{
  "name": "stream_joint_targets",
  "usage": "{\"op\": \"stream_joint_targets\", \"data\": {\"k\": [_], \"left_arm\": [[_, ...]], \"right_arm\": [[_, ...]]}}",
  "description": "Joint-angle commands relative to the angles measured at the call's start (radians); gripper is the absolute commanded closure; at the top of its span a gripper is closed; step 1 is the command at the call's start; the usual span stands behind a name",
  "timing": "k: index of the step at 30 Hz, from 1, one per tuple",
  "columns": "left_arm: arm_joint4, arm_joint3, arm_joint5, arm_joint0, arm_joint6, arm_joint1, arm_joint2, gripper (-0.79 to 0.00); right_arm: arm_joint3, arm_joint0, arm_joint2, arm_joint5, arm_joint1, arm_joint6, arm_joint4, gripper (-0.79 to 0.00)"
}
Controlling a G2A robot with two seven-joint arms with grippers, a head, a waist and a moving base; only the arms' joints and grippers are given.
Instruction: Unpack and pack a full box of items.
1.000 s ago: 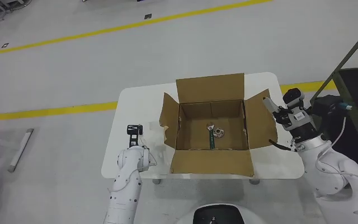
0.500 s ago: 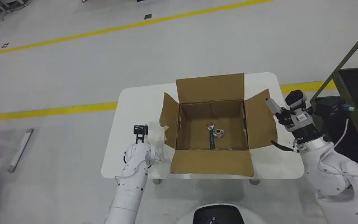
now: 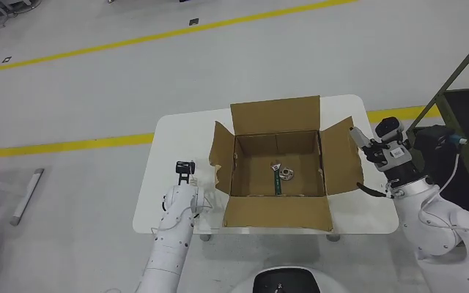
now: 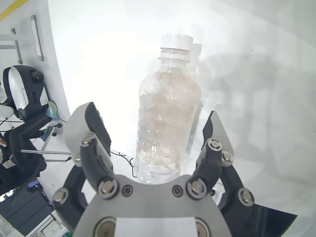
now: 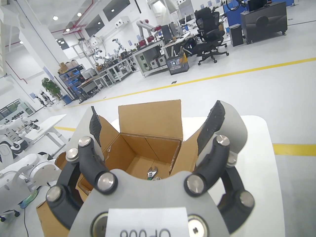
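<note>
An open cardboard box (image 3: 275, 115) stands mid-table, also seen in the right wrist view (image 5: 150, 119). On its floor lie a green-handled wrench (image 3: 277, 181) (image 5: 151, 173) and a small metal part (image 3: 286, 173). A clear bottle (image 4: 165, 114) with a white cap sits between the fingers of my left gripper (image 4: 151, 110), its base toward the palm. The jaws are open and stand clear of its sides. That gripper (image 3: 183, 169) is left of the box. My right gripper (image 3: 354, 135) (image 5: 155, 108) hovers open and empty at the box's right flap.
The white table (image 3: 176, 139) has bare room left of and behind the box. The edge of the box's left flap is torn. The flaps stick outward on all sides. The table's left edge (image 4: 53, 57) is close to the bottle.
My left arm has shifted right, toward the box's left flap. The right gripper has moved slightly to the right. The box and its contents stayed put.
</note>
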Motion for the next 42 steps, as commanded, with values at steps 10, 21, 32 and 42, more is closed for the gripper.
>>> {"op": "stream_joint_targets", "data": {"k": [10,21,32,42], "left_arm": [[-0.030,-0.258,-0.004,0.112,-0.008,0.017,-0.096,-0.785],[-0.031,-0.271,-0.006,0.122,-0.014,0.018,-0.100,-0.785],[-0.031,-0.271,-0.006,0.122,-0.014,0.018,-0.100,-0.785],[-0.031,-0.271,-0.006,0.122,-0.014,0.018,-0.100,-0.785]], "right_arm": [[-0.059,0.080,-0.085,0.065,-0.002,0.182,0.006,-0.785],[0.083,0.278,-0.321,0.193,-0.020,0.309,-0.230,-0.785],[0.083,0.278,-0.321,0.193,-0.020,0.309,-0.230,-0.785],[0.215,0.477,-0.478,0.440,-0.057,0.497,-0.295,-0.785]]}}
